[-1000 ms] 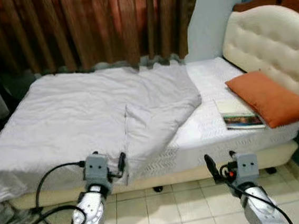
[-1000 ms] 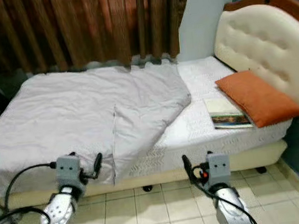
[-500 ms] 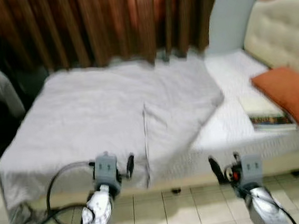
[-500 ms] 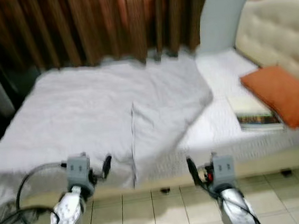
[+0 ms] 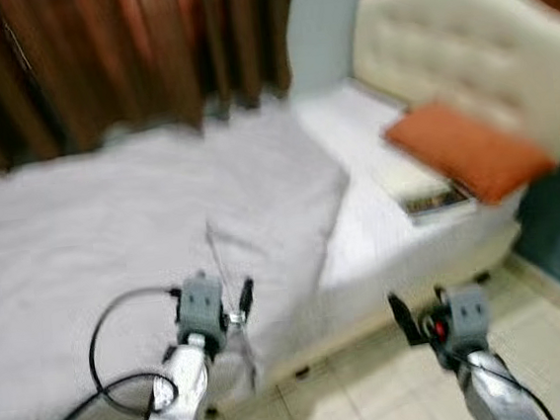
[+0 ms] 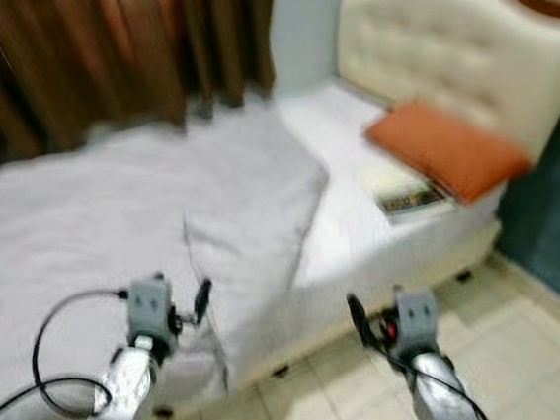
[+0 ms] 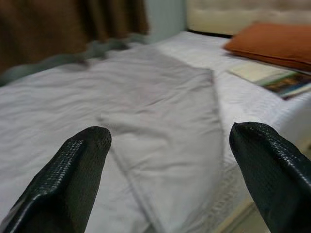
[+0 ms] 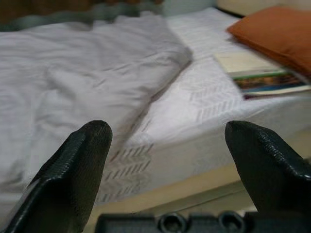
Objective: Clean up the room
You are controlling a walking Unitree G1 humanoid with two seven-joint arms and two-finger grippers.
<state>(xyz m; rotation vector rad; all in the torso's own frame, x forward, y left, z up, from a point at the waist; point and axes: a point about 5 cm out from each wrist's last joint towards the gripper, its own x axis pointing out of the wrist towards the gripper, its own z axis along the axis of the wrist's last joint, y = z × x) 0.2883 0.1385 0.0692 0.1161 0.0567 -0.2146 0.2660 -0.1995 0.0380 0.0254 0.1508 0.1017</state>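
Both the left end effector (image 7: 165, 160) and the right end effector (image 8: 167, 160) are wide apart and hold nothing. A folded-back grey blanket (image 5: 260, 212) lies on the bed (image 5: 382, 240) just ahead of them. Farther ahead, to the right, an orange pillow (image 5: 467, 147) lies beside a book (image 5: 423, 196).

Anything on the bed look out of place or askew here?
Yes. The grey blanket lies crooked, one corner folded back over itself, leaving the white mattress bare near the headboard. A book lies loose on the mattress beside the orange pillow. Both pincers, left and right, are open and empty.
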